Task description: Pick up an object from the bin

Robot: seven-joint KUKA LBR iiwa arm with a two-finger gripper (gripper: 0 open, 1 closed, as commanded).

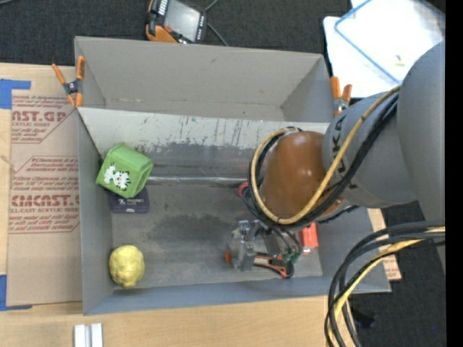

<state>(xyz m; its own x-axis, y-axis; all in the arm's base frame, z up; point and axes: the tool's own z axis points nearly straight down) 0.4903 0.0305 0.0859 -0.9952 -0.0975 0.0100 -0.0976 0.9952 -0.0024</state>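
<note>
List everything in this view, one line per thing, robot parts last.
grey metal bin: one, grey, middle of the view
green cube with white patches: one, green and white, left side of the bin, partly over the card
dark flat card: one, dark blue, bin floor below the cube
yellow lumpy ball: one, yellow, near left corner
small red piece: one, red, near right beside the claw; loose or fixed, cannot tell
black-and-orange device: one, on the floor beyond the far wall
arm: one, grey, entering from the right
wrist cover: one, brown-orange
cables: several, black and yellow
claw: one, metal, low at near right
</note>
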